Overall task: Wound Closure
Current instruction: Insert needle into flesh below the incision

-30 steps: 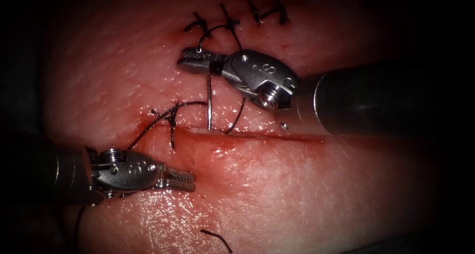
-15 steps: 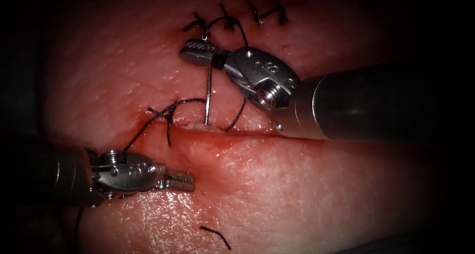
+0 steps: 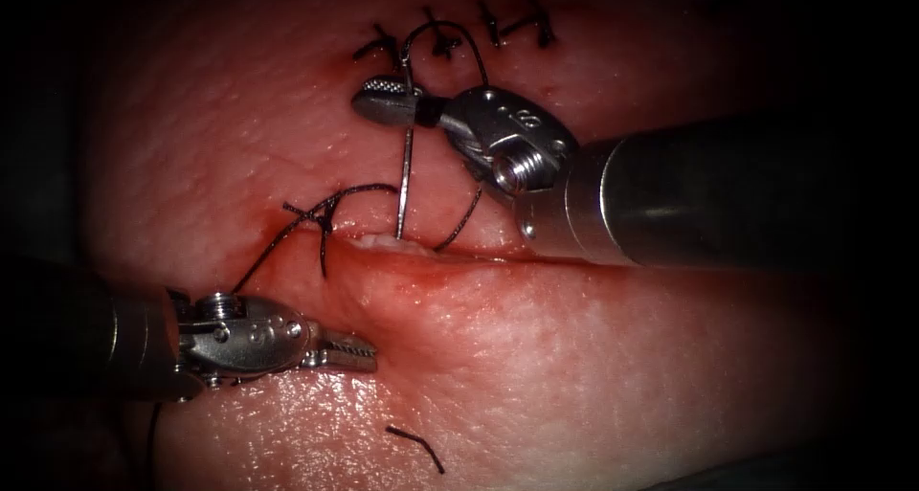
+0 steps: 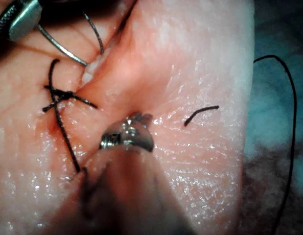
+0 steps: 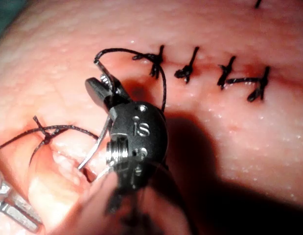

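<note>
2 tools: left tool (image 3: 347,349), right tool (image 3: 388,100), 1 needle (image 3: 405,180), 1 tissue (image 3: 593,357), 1 cut (image 3: 536,258), 1 loose thread end (image 3: 416,446), 5 knots (image 3: 325,218)

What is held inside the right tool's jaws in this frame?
The right tool is shut on the needle near its thread end; thread arcs from there. The needle's tip sits in the tissue at the cut, buried from sight. The left tool holds nothing.

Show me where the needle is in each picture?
Endoscope view: the needle hangs from the right hand, gripped near its thread end, tip in the tissue at the cut.
Left wrist view: needle between right hand and cut; left hand holds nothing.
Right wrist view: needle runs from right hand into cut.
Landmark: the knot by the cut.
</note>
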Controlling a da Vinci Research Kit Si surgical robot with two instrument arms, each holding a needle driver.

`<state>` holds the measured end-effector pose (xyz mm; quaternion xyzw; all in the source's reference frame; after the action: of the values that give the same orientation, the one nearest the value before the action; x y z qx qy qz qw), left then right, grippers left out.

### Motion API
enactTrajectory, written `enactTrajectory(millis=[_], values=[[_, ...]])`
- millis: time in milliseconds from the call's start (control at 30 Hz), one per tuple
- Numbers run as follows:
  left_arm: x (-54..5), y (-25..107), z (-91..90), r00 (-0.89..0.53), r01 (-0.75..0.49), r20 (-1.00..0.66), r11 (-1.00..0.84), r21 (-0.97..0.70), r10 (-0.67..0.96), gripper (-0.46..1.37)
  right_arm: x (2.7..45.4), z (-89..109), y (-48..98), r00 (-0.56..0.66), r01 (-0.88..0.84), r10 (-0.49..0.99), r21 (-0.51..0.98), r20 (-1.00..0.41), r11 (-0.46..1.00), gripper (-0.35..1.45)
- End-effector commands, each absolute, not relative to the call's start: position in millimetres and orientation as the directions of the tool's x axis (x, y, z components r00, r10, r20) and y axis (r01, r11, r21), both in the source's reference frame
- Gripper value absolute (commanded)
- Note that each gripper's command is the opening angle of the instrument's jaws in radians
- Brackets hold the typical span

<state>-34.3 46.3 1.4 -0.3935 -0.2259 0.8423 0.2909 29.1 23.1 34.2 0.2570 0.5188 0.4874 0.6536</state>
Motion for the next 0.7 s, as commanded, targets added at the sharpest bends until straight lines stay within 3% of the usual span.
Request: enactTrajectory(millis=[33, 700], values=[[-34.3, 46.3, 1.4, -0.521, -0.313, -0.531, -0.729, -0.609, 0.668, -0.06, 29.2, 34.0, 23.1, -0.018, -0.366, 0.913, 0.852, -0.408, 0.374, -0.35], [-34.3, 46.4, 1.4, -0.521, -0.313, -0.531, -0.729, -0.609, 0.668, -0.1, 30.1, 33.2, 18.7, -0.028, -0.301, 0.963, 0.921, -0.267, 0.247, -0.35]])
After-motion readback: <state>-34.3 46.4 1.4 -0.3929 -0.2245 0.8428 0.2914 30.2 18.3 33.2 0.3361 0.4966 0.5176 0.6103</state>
